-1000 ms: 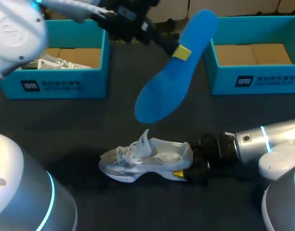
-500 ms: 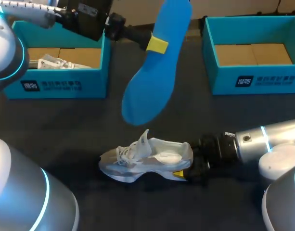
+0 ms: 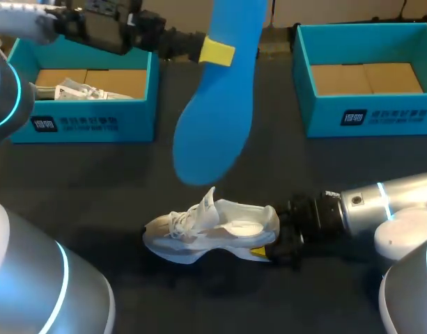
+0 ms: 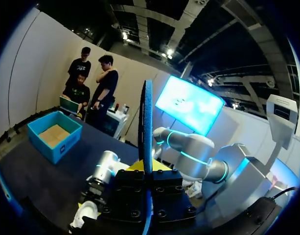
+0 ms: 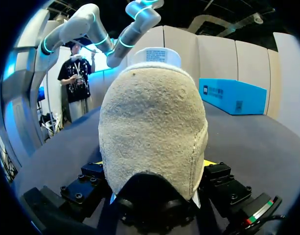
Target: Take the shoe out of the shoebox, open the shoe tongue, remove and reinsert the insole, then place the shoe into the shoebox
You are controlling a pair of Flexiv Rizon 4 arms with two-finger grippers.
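Head view, left tool (image 3: 216,52): yellow tips clamped across the flat blue foam insole (image 3: 212,132), on its narrower upper part. The insole hangs in the air with its wider end down, above the white lace-up sneaker (image 3: 206,233) and not touching it. Left wrist view agrees: the insole stands edge-on between both fingers, pinched from two sides.

Right tool (image 3: 269,249): comes in low from my right and is closed on the sneaker's heel. In the right wrist view the heel fills the space between the fingers, with a yellow tip against it on either side. The sneaker sits on its sole on the dark bench (image 3: 95,188), toe toward my left, tongue standing up.

Further out: a teal cardboard shoebox (image 3: 81,125) at back left with a second white shoe (image 3: 74,90) inside. A second teal shoebox (image 3: 366,115) is at back right, its brown card floor showing. The sneaker lies outside both boxes.
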